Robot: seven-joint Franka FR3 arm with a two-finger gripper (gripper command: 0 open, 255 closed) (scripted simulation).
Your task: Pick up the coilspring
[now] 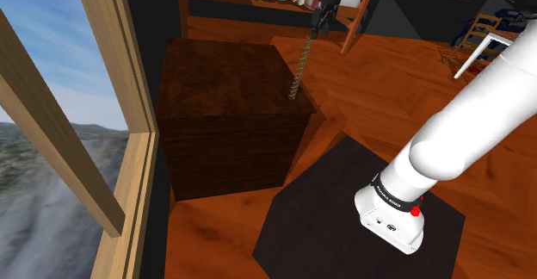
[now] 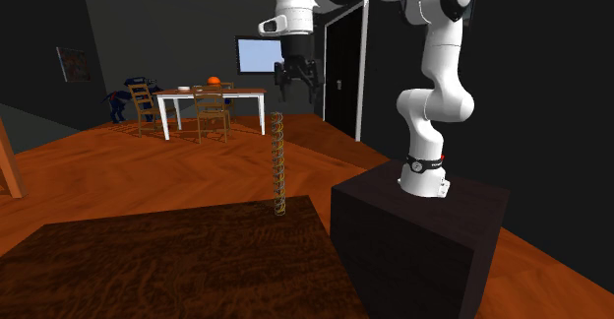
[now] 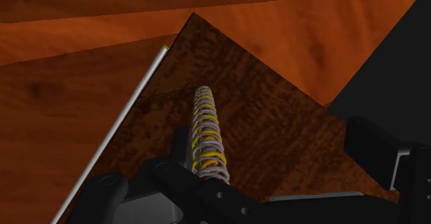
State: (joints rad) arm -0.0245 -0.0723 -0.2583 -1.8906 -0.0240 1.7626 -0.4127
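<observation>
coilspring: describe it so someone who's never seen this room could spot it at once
Find the dark brown wooden table beside the big window. At the table's corner nearest the robot's stand, under the black gripper, stands the coilspring. It is the one tall, thin thing on that top: an upright coil of yellowish and grey wire.

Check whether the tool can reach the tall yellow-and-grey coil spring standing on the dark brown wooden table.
Probably yes: the open tool hangs just above the upright coil spring with nothing between them, though the wrist view puts the spring's top off-centre in the tool's opening.
</observation>
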